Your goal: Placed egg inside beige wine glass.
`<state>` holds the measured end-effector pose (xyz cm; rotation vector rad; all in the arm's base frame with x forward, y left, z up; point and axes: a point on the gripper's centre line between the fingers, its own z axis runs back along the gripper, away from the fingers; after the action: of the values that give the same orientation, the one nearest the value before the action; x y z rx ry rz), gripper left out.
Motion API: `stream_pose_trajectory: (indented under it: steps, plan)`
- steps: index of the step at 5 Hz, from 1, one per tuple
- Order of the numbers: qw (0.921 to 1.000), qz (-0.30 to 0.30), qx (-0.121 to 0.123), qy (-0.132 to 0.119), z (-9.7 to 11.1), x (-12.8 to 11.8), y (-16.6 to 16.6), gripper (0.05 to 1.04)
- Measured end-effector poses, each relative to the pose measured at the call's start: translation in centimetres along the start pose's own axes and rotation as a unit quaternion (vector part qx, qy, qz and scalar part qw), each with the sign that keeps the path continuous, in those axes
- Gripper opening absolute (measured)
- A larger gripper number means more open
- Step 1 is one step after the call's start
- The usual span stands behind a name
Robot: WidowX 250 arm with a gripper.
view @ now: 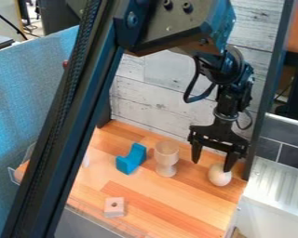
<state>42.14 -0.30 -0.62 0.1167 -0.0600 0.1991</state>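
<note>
The spread hand [212, 166] hangs at a smooth, rounded egg [219, 175] on the striped wooden table [170, 207], near the stemmed beige wine glass [166, 152].

The scene is bright. A pale sheen lies across the middle of the wooden surface [195, 214], and the ribbed panel [279, 186] at the right is pale with light. Soft shading rounds the egg [219, 176]. The blue partition [27, 93] is lighter near its top, while the foreground beam [67, 116] reads mostly dark.
</note>
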Motion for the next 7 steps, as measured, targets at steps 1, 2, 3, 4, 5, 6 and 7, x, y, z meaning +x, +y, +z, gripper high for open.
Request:
stream_pose_trajectory:
  steps: [1,2,3,4,5,6,7]
  plan:
    - [0.9999,0.004,-0.007,0.008,-0.2,-0.2,-0.3,1.0]
    - [0.9996,0.006,-0.008,0.026,-1.2,-0.6,-0.5,0.999]
    - [0.9996,0.01,-0.008,0.026,-1.4,-0.3,-0.6,0.999]
    - [0.9992,0.012,0.0,0.038,-2.4,-0.4,-0.5,0.967]
    - [0.9992,0.023,0.008,0.031,-2.4,-0.2,-0.3,0.762]
    - [0.9989,0.027,0.026,0.027,-2.4,-0.1,0.3,0.762]
    - [0.9982,0.032,0.028,0.041,-2.5,-0.7,0.7,0.762]
